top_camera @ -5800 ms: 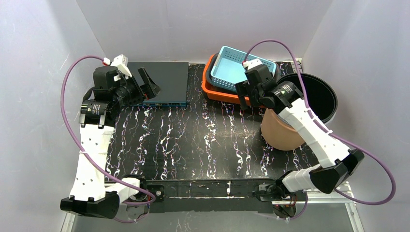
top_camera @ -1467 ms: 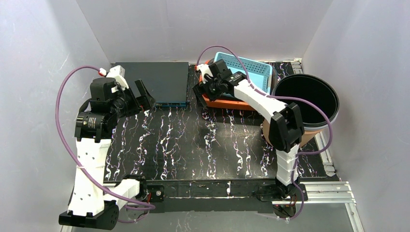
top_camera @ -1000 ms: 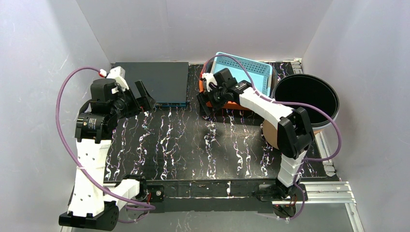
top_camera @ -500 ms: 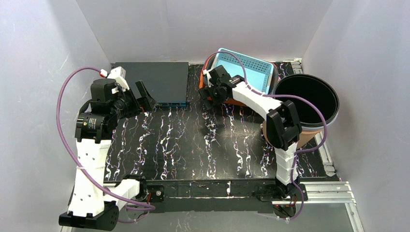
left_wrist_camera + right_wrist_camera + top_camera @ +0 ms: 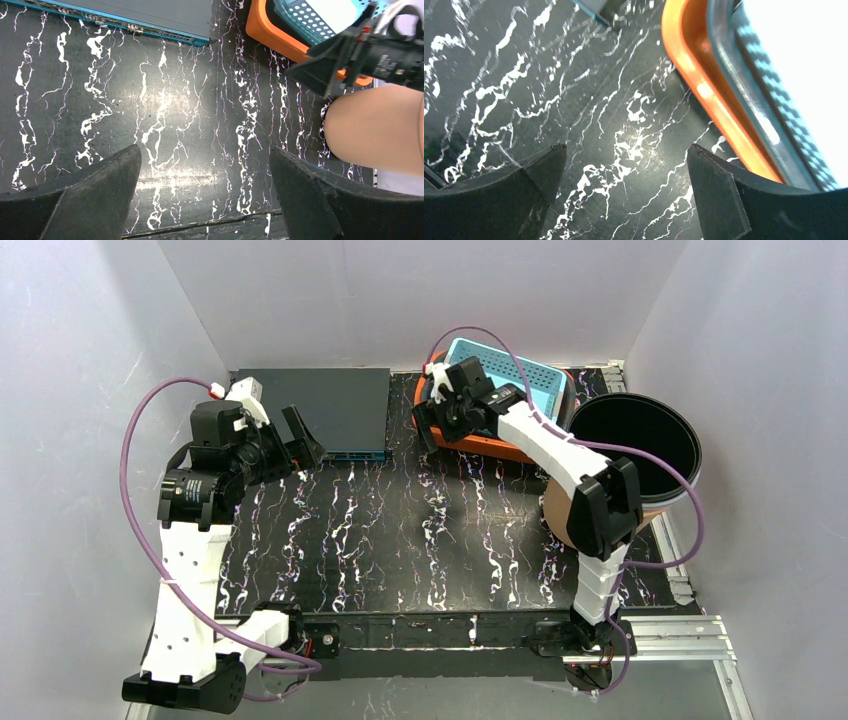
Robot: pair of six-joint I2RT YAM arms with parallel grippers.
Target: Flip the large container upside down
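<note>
Worktop [image 5: 400, 530]: black, marbled. Large container [image 5: 650, 430], taken to be the tan tub, stands mouth-up at right edge, no gripper on it. Orange tray [image 5: 505, 450] holds blue basket [image 5: 535, 385], back edge. Right gripper [image 5: 624, 150] released, empty, off the tray's left end. Left gripper [image 5: 205, 155] released, empty. Risk: right gripper closes on the tray, wrong item flips, basket spills

- Top external: set high behind the arm bases, looking down over the whole marbled table [image 5: 400, 530].
- Left wrist: up over the table's left, looking down on its middle and far right.
- Right wrist: close and low, beside the orange tray [image 5: 684, 70].
- Shared by all three: the tray's left corner and the tabletop beside it.
</note>
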